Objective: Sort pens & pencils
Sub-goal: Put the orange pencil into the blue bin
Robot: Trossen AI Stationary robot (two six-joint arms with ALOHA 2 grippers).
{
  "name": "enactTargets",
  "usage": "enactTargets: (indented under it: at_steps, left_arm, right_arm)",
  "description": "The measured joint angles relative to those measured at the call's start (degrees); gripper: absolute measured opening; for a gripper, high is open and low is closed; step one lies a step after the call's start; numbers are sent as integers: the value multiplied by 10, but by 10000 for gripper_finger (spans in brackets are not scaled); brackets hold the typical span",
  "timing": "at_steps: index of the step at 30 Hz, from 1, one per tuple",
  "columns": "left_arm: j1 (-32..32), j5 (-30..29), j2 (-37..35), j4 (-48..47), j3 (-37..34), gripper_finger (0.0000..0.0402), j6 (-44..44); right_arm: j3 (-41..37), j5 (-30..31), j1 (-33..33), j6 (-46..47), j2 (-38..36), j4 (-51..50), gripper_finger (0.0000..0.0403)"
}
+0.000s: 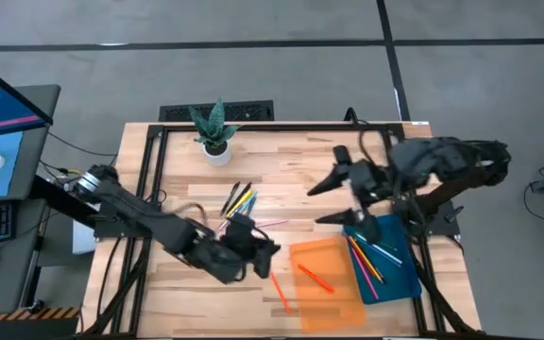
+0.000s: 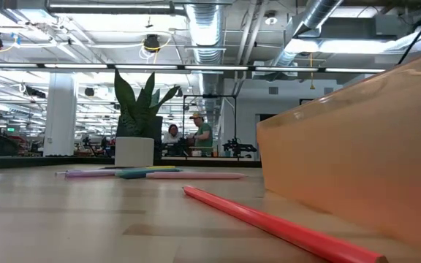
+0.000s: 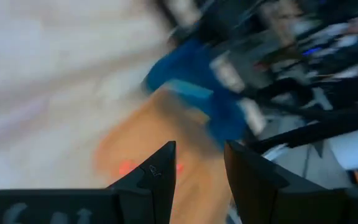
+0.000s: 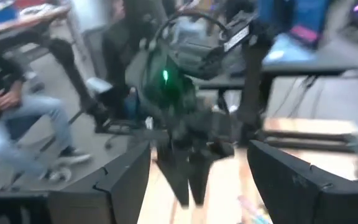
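A loose pile of pens and pencils point(image 1: 239, 200) lies on the wooden table, with a pink one point(image 1: 272, 224) beside it. The orange tray point(image 1: 333, 288) holds a red pen point(image 1: 314, 277). Several lie in the blue tray point(image 1: 399, 274). An orange pen point(image 1: 280, 291) lies on the table left of the orange tray. My left gripper point(image 1: 272, 247) hovers between pile and orange tray, open, with nothing between its fingers point(image 3: 157, 171). My right gripper point(image 1: 317, 204) hangs wide open above the blue tray's far left corner, holding nothing.
A potted plant point(image 1: 213, 132) stands at the table's far edge. In the low view a red pen point(image 2: 269, 223) lies in front of the orange tray's wall point(image 2: 357, 146). People sit in the room beyond the table. Bare wood lies near the left front.
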Motion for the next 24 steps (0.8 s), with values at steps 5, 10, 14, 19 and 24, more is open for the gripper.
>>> enactTargets:
  at_steps: [5,10,14,19,24]
  left_arm:
    - [-12,-82,-67,5,64,126,195]
    - [-38,-170,-99,1,102,126,302]
    - [-55,-214,-100,-34,103,126,295]
    - [-58,-219,-98,-94,62,126,157]
    - [-58,-216,-98,-96,-4,126,32]
  right_arm:
    - [0,146,31,-1,-44,1,290]
    - [1,274,46,4,-76,-13,290]
    - [0,342,44,34,-90,-81,290]
    - [0,356,22,97,-87,-192,290]
    - [-6,355,5,105,-76,-203,290]
